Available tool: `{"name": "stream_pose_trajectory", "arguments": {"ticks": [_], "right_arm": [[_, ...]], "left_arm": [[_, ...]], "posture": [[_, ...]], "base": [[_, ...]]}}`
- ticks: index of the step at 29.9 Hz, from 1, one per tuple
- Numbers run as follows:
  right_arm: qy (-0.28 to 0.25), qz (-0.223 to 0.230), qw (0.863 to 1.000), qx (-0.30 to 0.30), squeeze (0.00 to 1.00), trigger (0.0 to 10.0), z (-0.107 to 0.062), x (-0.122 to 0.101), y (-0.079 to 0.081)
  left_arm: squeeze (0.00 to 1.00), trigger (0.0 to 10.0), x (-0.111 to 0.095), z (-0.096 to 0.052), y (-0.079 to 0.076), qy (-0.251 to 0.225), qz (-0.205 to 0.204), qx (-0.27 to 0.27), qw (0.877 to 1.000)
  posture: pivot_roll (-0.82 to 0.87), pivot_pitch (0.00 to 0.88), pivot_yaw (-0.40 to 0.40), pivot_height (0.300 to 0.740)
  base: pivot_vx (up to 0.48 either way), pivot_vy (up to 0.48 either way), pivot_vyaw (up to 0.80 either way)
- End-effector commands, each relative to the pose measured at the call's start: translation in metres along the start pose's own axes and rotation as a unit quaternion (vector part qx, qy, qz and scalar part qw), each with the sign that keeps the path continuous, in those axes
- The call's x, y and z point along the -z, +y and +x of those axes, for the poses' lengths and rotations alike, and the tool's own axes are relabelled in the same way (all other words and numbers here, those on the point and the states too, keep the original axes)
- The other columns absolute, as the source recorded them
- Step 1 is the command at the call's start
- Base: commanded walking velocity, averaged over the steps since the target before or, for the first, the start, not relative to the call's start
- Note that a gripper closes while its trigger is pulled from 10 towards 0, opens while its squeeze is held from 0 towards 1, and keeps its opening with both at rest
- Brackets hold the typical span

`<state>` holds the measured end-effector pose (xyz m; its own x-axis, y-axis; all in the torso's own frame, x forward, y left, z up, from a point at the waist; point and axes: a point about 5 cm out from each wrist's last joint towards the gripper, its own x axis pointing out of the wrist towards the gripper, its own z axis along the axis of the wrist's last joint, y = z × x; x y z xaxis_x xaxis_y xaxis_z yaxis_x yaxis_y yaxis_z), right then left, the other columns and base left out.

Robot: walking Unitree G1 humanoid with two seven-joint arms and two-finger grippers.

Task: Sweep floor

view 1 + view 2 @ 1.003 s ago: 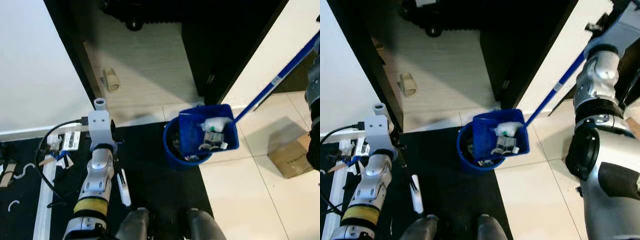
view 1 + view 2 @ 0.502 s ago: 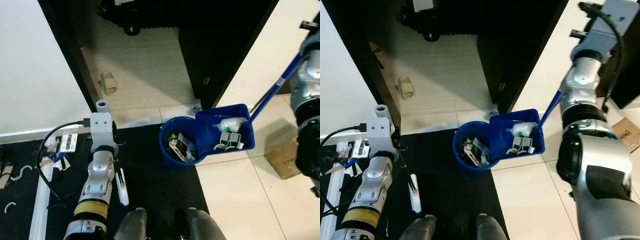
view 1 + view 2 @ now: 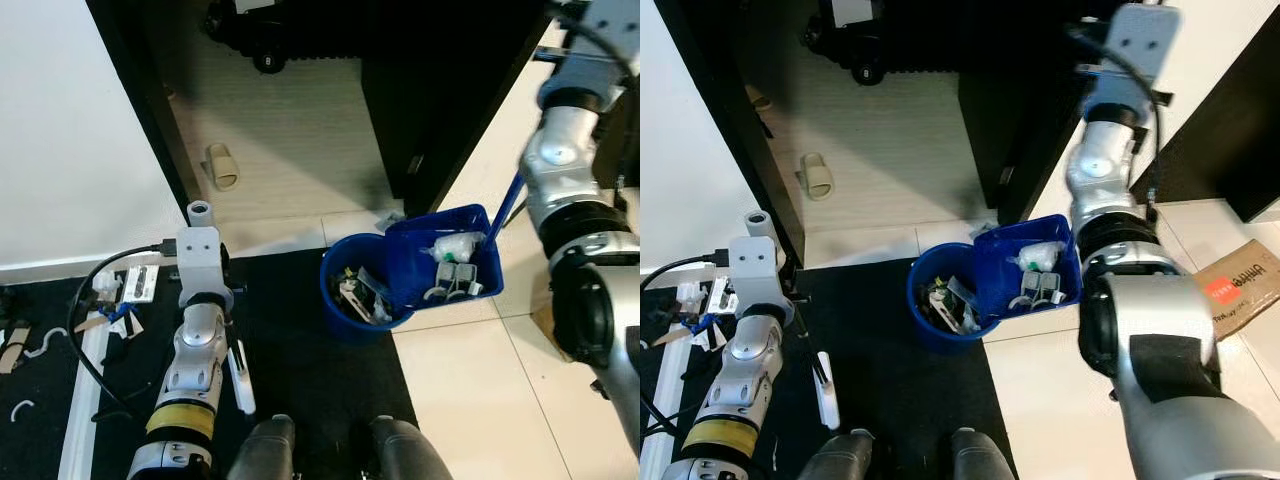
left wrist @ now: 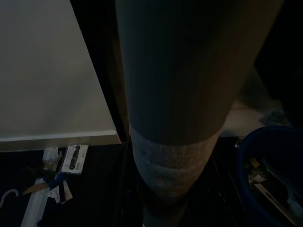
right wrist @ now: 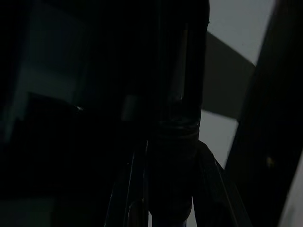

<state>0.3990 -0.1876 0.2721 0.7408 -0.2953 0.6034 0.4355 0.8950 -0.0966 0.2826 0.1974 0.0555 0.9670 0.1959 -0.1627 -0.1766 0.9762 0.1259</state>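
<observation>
Beside blue bin [image 3: 352, 290], tilted dustpan [image 3: 445, 270] w/ trash; R arm [image 3: 1110, 160] on its handle, jaws' state unclear; L arm [image 3: 195, 340] idle.

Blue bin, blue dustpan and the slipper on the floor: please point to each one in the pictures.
blue bin [image 3: 345, 322]: left eye view, on its front outer wall.
blue dustpan [image 3: 415, 272]: left eye view, on its bare inner floor.
slipper [image 3: 221, 166]: left eye view, on its upper strap.
</observation>
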Motion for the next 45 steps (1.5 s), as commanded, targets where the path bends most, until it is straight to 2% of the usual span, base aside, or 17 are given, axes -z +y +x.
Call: {"name": "stream_pose_trajectory", "arguments": {"ticks": [1,5,6,9,10,15,17,19,30,35,45], "right_arm": [[-0.053,0.001,0.998,-0.014,0.00,10.0,0.000,-0.014,0.008],[-0.069,0.012,0.997,-0.039,0.00,10.0,-0.011,-0.018,0.028],[-0.069,0.012,0.997,-0.039,0.00,10.0,-0.011,-0.018,0.028],[-0.079,0.029,0.994,-0.068,0.00,10.0,-0.027,-0.020,0.050],[-0.079,0.029,0.994,-0.068,0.00,10.0,-0.027,-0.020,0.050],[-0.102,0.045,0.988,-0.111,0.00,10.0,-0.047,-0.026,0.075],[-0.106,0.047,0.986,-0.116,0.00,10.0,-0.049,-0.027,0.077],[-0.131,0.044,0.980,-0.146,0.00,10.0,-0.057,-0.031,0.085],[-0.193,0.020,0.957,-0.217,0.00,10.0,-0.072,-0.038,0.097],[-0.201,0.012,0.948,-0.246,0.00,10.0,-0.082,-0.036,0.103],[-0.203,0.016,0.940,-0.272,0.00,10.0,-0.095,-0.032,0.109]], "left_arm": [[0.00,10.0,-0.005,-0.001,0.000,-0.016,0.002,-0.001,1.000],[0.00,10.0,-0.004,0.000,0.000,-0.016,0.001,-0.002,1.000],[0.00,10.0,-0.004,0.000,0.000,-0.016,0.001,-0.002,1.000],[0.00,10.0,-0.004,0.000,0.000,-0.017,0.000,-0.003,1.000],[0.00,10.0,-0.004,0.000,0.000,-0.017,0.000,-0.003,1.000],[0.00,10.0,-0.005,0.000,0.001,-0.017,-0.002,-0.003,1.000],[0.00,10.0,-0.005,0.000,0.001,-0.017,-0.002,-0.004,1.000],[0.00,10.0,-0.005,0.000,0.001,-0.017,-0.003,-0.004,1.000],[0.00,10.0,-0.004,0.000,0.000,-0.016,-0.005,-0.001,1.000],[0.00,10.0,-0.004,0.001,-0.001,-0.016,-0.006,0.000,1.000],[0.00,10.0,-0.004,-0.001,0.000,-0.015,-0.007,-0.001,1.000]], "posture": [[0.04,0.054,-0.107,0.740],[0.04,0.054,-0.107,0.740],[0.04,0.054,-0.107,0.740],[0.04,0.052,-0.111,0.740],[0.04,0.052,-0.111,0.740],[0.04,0.052,-0.111,0.740],[0.04,0.052,-0.111,0.740],[0.04,0.056,-0.114,0.740],[0.03,0.053,-0.111,0.740],[0.03,0.050,-0.114,0.740],[0.03,0.046,-0.116,0.740]], "base": [[0.000,0.000,0.00],[0.000,0.000,0.00],[0.000,0.000,0.00],[0.000,0.000,0.00],[0.000,0.000,0.00],[0.000,0.000,0.00],[0.000,0.000,0.00],[0.000,0.000,0.00],[0.000,0.000,0.00],[0.000,0.000,0.00],[0.000,0.000,0.00]]}}
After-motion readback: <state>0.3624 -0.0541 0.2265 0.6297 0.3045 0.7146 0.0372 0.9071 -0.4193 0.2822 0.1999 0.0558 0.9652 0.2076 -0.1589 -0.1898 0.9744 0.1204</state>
